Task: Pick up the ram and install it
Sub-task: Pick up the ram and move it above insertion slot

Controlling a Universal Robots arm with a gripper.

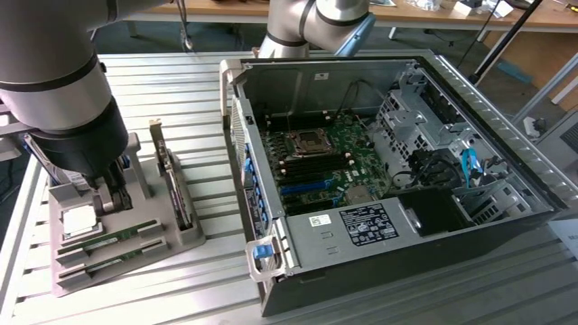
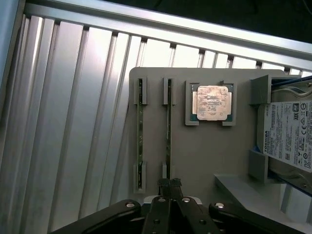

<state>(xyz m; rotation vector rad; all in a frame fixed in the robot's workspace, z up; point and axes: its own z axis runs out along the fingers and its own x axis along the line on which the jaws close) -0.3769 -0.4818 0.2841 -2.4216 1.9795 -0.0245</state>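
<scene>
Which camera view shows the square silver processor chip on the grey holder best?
The wrist view: it looks straight down on the processor chip, so its whole silver face shows. The exterior view shows it at a slant, on the grey holder beside the arm.

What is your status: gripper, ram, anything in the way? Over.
Gripper shut, empty, over the tray. Ram in its tray slot, gripper at its end; second ram stick beside it. Nothing seen in the way. Over.

Arm near vert., wrist facing down, hand pointing straight down & fully closed.
</scene>
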